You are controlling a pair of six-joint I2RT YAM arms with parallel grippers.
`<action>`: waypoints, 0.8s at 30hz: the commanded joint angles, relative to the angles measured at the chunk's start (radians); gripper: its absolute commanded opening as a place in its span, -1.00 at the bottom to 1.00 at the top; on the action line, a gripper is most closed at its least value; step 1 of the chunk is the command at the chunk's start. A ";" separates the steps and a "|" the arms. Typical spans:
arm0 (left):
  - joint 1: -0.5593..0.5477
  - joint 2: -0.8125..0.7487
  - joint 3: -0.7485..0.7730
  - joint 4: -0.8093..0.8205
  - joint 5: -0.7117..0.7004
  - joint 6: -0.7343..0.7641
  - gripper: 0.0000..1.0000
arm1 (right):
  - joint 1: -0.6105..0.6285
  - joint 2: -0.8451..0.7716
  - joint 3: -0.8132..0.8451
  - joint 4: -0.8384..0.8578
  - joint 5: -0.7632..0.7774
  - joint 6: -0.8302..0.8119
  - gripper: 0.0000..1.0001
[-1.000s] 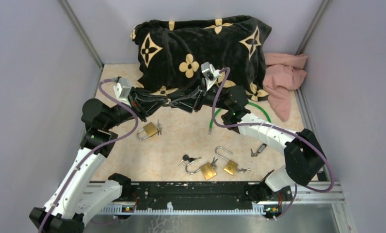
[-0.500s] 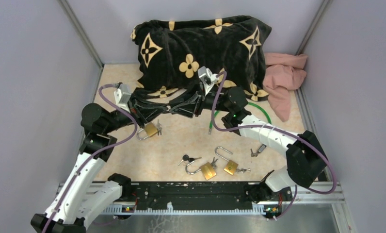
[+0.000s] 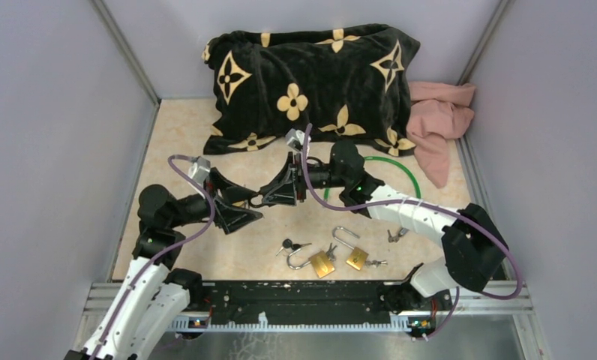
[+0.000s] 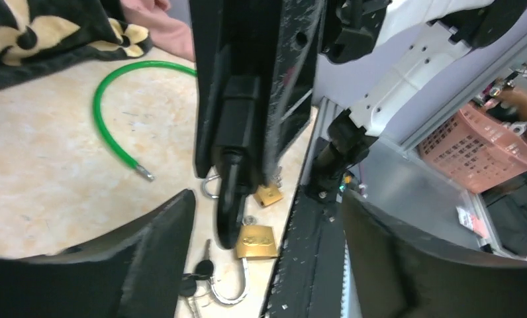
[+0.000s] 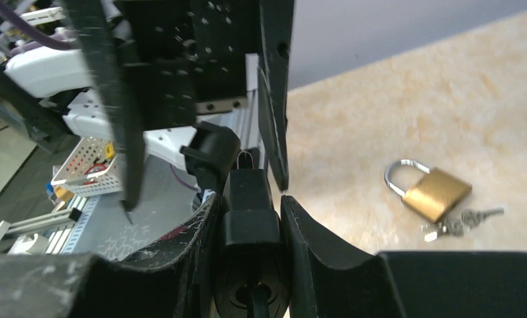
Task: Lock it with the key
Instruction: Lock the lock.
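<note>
Left tool (image 3: 255, 206) pulled back over beige tabletop (image 3: 177, 129), released; right tool (image 5: 247, 199) grasping black lock (image 5: 249, 222).

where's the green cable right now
Top view: the green cable lies right of centre, arcing behind the right arm, just in front of the black pillow and beside the pink cloth.

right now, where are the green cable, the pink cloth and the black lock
green cable (image 4: 148, 63): left wrist view, top of its arc
pink cloth (image 3: 438, 112): top external view, middle of the bundle
black lock (image 5: 249, 218): right wrist view, its body
</note>
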 commanded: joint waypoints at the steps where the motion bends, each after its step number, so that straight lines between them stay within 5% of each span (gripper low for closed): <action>1: 0.040 -0.087 -0.062 -0.026 -0.052 -0.069 0.96 | -0.006 -0.027 -0.017 -0.002 0.118 -0.001 -1.00; 13: 0.197 -0.257 -0.132 -0.171 -0.336 -0.030 0.97 | -0.030 0.074 -0.025 -0.044 0.167 0.067 -1.00; 24: 0.259 -0.358 -0.158 -0.231 -0.443 0.009 0.97 | -0.030 0.405 0.180 -0.224 0.222 0.200 -1.00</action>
